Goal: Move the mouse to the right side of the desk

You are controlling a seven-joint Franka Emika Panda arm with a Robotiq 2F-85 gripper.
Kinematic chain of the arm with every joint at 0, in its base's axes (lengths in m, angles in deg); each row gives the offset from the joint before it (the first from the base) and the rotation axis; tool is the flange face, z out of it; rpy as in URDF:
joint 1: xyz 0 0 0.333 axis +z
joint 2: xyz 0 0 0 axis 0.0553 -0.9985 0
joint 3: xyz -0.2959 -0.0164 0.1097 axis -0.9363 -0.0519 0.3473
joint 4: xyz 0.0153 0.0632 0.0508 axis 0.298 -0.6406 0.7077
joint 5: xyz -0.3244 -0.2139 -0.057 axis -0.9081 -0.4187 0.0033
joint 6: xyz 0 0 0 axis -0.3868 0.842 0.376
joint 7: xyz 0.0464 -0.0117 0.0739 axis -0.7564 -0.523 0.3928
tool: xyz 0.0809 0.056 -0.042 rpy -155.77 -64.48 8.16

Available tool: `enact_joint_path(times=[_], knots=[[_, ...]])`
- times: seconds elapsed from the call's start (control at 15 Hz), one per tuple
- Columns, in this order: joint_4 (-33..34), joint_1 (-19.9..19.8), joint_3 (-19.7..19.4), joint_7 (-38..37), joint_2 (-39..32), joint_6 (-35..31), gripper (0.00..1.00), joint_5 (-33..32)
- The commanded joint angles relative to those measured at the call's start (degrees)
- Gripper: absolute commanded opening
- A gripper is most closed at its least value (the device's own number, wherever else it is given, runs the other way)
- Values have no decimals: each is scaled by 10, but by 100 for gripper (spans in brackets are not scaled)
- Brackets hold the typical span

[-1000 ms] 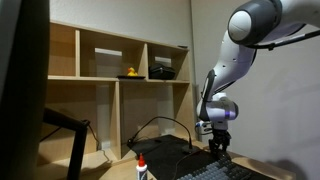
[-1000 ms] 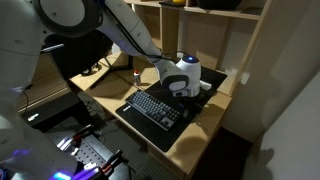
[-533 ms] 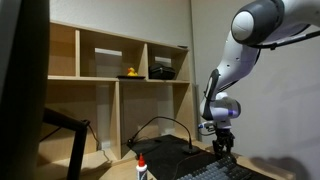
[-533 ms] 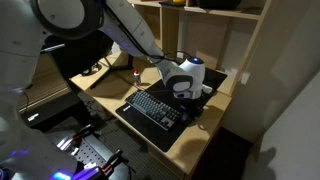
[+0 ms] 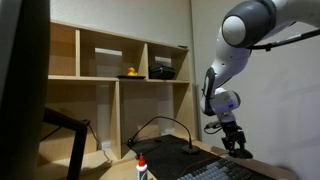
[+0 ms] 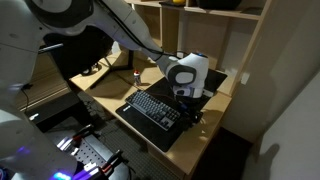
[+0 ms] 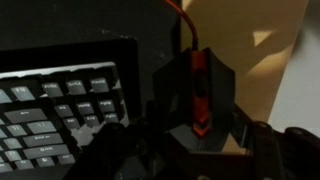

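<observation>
Black, red-striped mouse (image 7: 200,92) lies inside the blurred tool (image 7: 190,142); whether clamped, I cannot tell.

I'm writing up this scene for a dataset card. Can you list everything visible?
mouse: one, black with a red stripe, right of the keyboard, between the gripper's fingers
mouse cable: one, red, leading away from the mouse
keyboard: one, black, on the desk
desk: one, light wood, under the keyboard and mouse
shelf unit: one, light wood, behind the desk
rubber duck: one, yellow, in an upper shelf compartment
dark object: one, black, in the compartment beside the duck; too small to identify
bottle: one, white with a red cap, in the foreground
arm: one, white and grey, reaching down
gripper: one, dark, low over the mouse
</observation>
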Motion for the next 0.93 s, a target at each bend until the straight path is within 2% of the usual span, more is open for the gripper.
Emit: enact_joint_path(times=[0.0,0.13,0.27,0.47,0.6,0.73,0.87], knots=[[15,122,-141,0,-76,52,45,80],[16,181,-215,0,-132,90,93,150],[17,223,-270,0,-187,130,98,209],[20,260,-322,0,-260,185,100,262],[19,259,-314,0,-262,185,100,295],[16,246,-277,4,-228,122,100,348],[15,250,-267,20,-244,51,100,403]])
